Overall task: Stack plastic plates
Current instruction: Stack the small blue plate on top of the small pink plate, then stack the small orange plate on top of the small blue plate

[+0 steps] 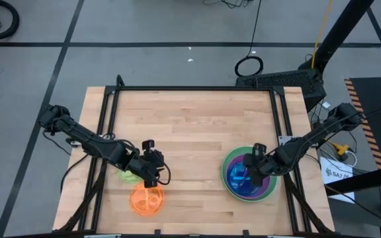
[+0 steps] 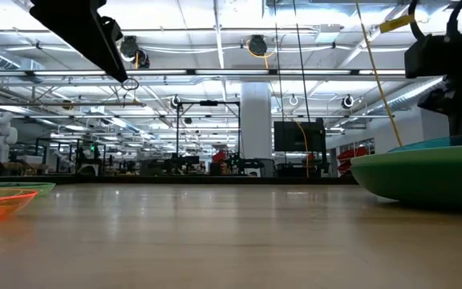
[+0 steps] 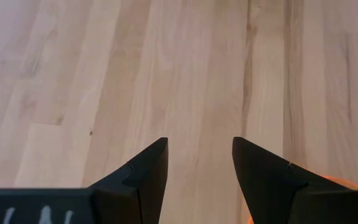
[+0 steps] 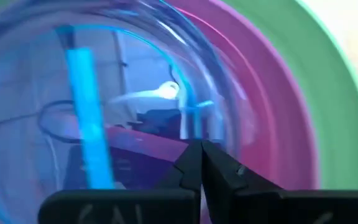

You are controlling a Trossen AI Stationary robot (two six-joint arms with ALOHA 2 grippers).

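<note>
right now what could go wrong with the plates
The right gripper is shut low inside the blue plate on the purple plate and green plate; lifting may tip or drag that stack. The open left gripper sits over the orange plate and could nudge it.

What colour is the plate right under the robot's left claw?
Orange, see-through. The orange plate shows best in the high view, just below the left gripper.

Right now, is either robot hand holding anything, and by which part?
Left hand: open, holding nothing. Right hand: shut over the blue plate; whether it pinches anything cannot be told.
</note>
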